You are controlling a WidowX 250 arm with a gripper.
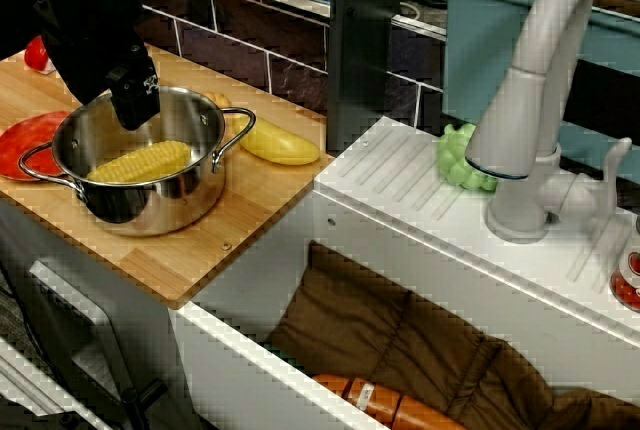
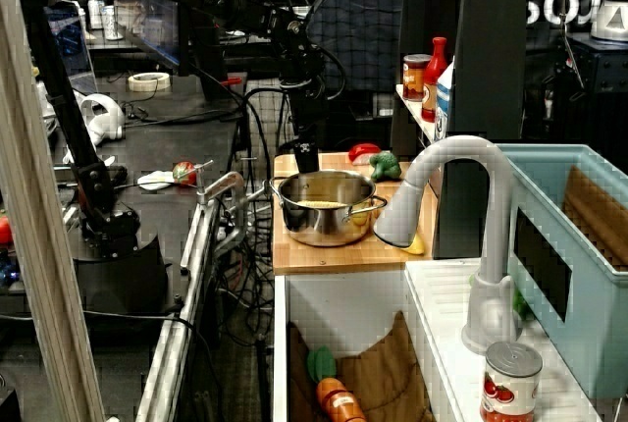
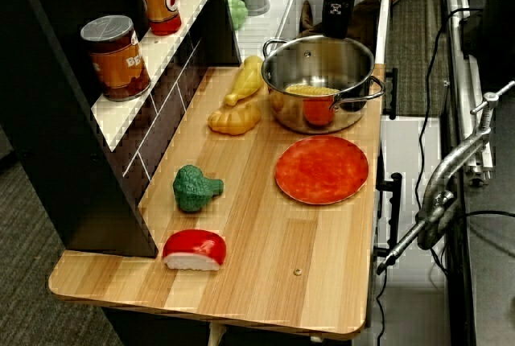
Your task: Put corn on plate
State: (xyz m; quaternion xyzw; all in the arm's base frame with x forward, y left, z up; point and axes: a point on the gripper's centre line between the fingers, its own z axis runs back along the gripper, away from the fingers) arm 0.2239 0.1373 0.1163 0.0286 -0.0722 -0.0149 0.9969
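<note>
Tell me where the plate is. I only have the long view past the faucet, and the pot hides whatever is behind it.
Observer: The plate lies flat on the wooden counter just beyond the pot, on the side away from your camera.
Operator: Anything on it?
Observer: No. In the view from the counter's end its whole face is bare.
Operator: How does the corn sit?
Observer: In the close view the corn lies on its side near the middle of the pot's floor.
</note>
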